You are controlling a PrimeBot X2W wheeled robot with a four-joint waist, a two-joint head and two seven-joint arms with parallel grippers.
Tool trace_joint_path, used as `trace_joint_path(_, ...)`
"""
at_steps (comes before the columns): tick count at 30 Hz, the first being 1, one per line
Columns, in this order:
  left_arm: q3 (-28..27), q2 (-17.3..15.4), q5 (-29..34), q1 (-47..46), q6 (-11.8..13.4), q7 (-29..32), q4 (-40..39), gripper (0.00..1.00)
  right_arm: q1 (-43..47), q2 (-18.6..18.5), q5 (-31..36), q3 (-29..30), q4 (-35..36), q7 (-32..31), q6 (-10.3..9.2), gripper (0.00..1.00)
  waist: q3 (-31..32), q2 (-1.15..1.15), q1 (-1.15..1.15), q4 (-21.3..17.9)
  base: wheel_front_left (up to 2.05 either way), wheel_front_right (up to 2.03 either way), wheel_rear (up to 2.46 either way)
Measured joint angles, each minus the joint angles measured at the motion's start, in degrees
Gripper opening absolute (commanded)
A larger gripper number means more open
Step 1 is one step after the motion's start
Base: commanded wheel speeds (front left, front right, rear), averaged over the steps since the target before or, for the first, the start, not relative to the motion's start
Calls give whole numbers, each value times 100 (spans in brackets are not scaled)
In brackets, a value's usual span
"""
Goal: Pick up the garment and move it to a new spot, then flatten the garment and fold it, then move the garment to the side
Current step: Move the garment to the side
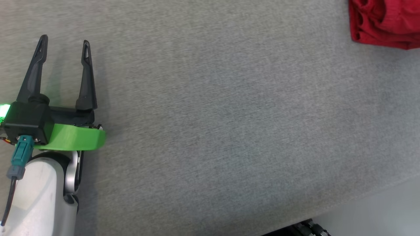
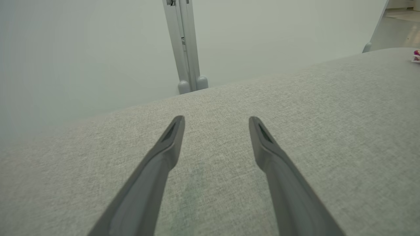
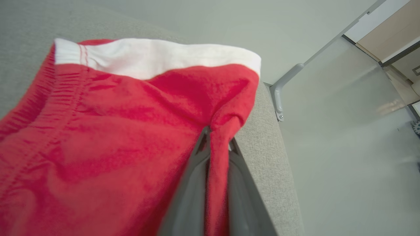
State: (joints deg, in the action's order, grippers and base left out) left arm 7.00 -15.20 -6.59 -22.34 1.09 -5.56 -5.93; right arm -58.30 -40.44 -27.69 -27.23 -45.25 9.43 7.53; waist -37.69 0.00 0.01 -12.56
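The garment (image 1: 384, 21) is red cloth, bunched at the far right corner of the grey fabric table (image 1: 213, 114) in the head view. Seen from the right wrist, the garment (image 3: 115, 131) has a white band along its top edge and lies near the table's edge. My right gripper (image 3: 216, 139) is shut on a pinched fold of the garment, with red cloth squeezed between its two dark fingers. At the head view's left my left gripper (image 1: 64, 42) hovers open over bare table, far from the garment. Its fingers (image 2: 170, 137) stand wide apart with nothing between them.
The table's near edge (image 1: 361, 196) runs diagonally at lower right, with pale floor beyond it. A grey metal post (image 2: 185, 46) rises behind the table's far edge. A small pink-and-white object (image 2: 416, 56) lies at the table's far right in the left wrist view.
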Motion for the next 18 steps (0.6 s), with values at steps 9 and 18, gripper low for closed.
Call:
trace_joint_path(9,125,-14,29,63,25,172,-452,100,-727,-248,-56,-338,-137,-80,0,0,-313,0,0,-469,0,0,0)
trace_joint_path(18,153,36,-10,96,119,67,-506,100,-1248,-327,-135,-751,-474,-148,0,24,-376,0,0,-297,0,0,0)
